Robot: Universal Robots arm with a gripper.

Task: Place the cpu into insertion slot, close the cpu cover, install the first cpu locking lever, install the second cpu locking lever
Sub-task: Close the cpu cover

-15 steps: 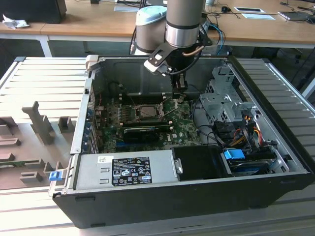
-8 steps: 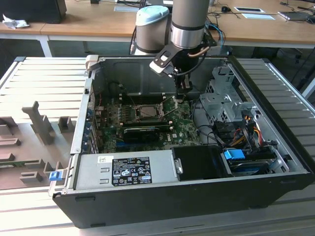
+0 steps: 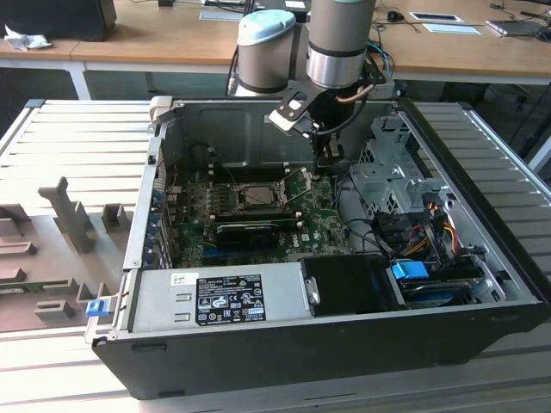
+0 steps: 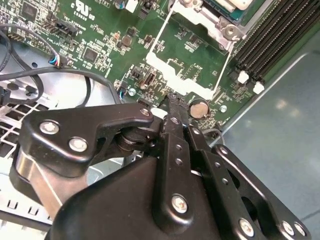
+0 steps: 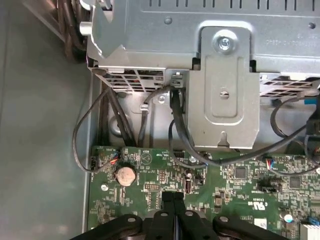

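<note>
One gripper [image 3: 331,162] hangs inside an open computer case [image 3: 146,258], in the upper middle of the exterior view and just to that view's right of the insertion slot [image 3: 258,196]. Its two black fingers are pressed together with nothing between them. In the second wrist view the closed tip sits right at the near edge of one cpu cover [image 4: 192,90], a pale square frame. Green board shows through its window, so it appears to be swung open away from the socket. Beyond the cover, one pale silver patch looks like the cpu [image 4: 234,4] already lying in the slot, though too little of it shows to be certain. By that reading the first step is done, the cover is not yet closed, and both locking levers are left; I cannot make out or count the levers. Near the tip lies one round coin battery [image 4: 199,108]. Further out there is one bank of long black slots [image 4: 272,37], one long black card [image 3: 250,231] and one grey drive cage [image 5: 225,85]. The case rests on one ribbed grey counter [image 3: 69,146].
</note>
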